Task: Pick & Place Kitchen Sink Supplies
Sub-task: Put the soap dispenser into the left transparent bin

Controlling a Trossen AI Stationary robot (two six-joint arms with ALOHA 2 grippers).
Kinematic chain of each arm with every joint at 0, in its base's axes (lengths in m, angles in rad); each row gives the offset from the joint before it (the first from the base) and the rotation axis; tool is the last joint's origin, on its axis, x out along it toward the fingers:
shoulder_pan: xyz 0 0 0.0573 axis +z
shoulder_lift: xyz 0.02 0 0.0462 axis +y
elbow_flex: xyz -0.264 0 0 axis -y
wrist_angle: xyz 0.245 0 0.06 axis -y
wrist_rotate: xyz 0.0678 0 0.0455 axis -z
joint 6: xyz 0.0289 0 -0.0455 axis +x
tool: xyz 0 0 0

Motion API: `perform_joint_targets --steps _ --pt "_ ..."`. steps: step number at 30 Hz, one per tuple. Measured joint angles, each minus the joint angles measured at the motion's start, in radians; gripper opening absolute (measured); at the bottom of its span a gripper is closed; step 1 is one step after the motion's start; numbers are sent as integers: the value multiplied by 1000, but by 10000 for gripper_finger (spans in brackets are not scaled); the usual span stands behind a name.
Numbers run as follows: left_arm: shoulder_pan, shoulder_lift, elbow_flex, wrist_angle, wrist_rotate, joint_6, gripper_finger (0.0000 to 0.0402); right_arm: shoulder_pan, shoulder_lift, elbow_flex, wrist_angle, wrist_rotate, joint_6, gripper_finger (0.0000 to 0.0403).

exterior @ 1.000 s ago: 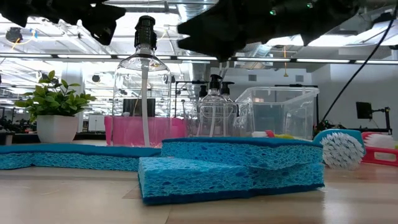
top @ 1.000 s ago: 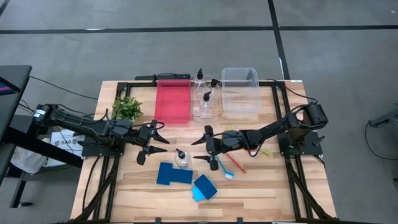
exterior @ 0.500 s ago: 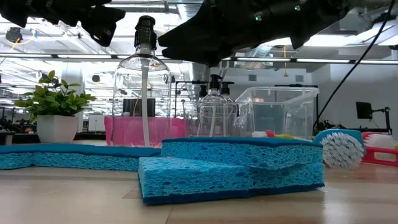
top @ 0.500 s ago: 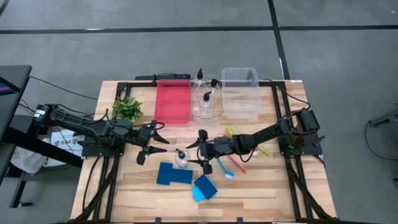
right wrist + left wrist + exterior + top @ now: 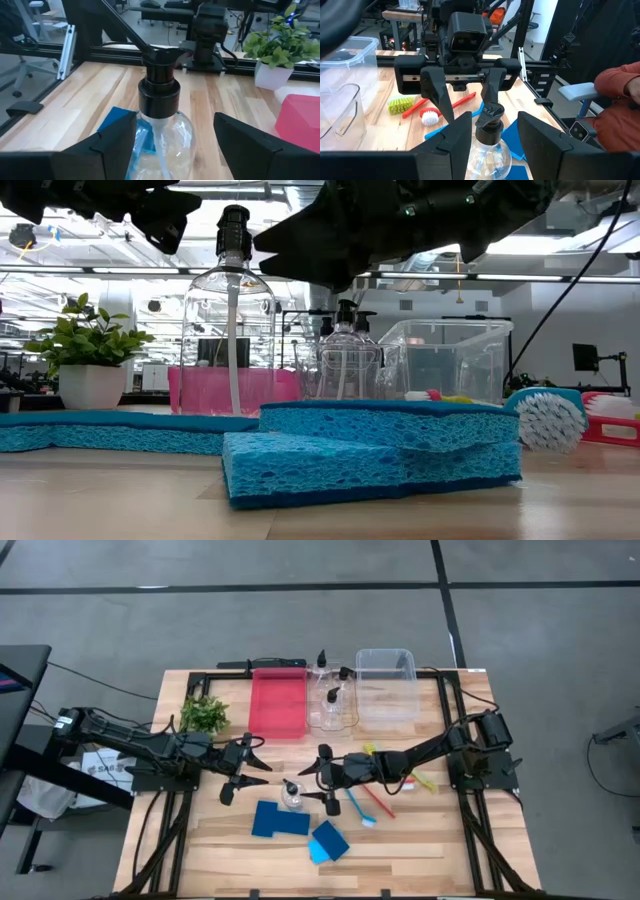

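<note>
R gripper (image 5: 322,778) is spread wide round the pump bottle (image 5: 291,795), nothing gripped; L gripper (image 5: 247,769) is also spread alongside. If the neck is clipped, bottle is likely tipped.

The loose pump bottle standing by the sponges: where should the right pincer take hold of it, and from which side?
Judging by its shape, grip the black pump collar, not the rounded clear body, which looks likelier to slip. The bottle stands upright, and the right pincer is open, level with the collar, fingers either side. Come in sideways from the right; the left pincer, also open, faces it from the opposite side.
</note>
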Motion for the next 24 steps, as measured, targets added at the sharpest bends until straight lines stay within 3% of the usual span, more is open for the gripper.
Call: perform_joint_targets --steps 24 --pt "0 0 0 8 -1 3 161 -6 16 43 2 -55 0 260"
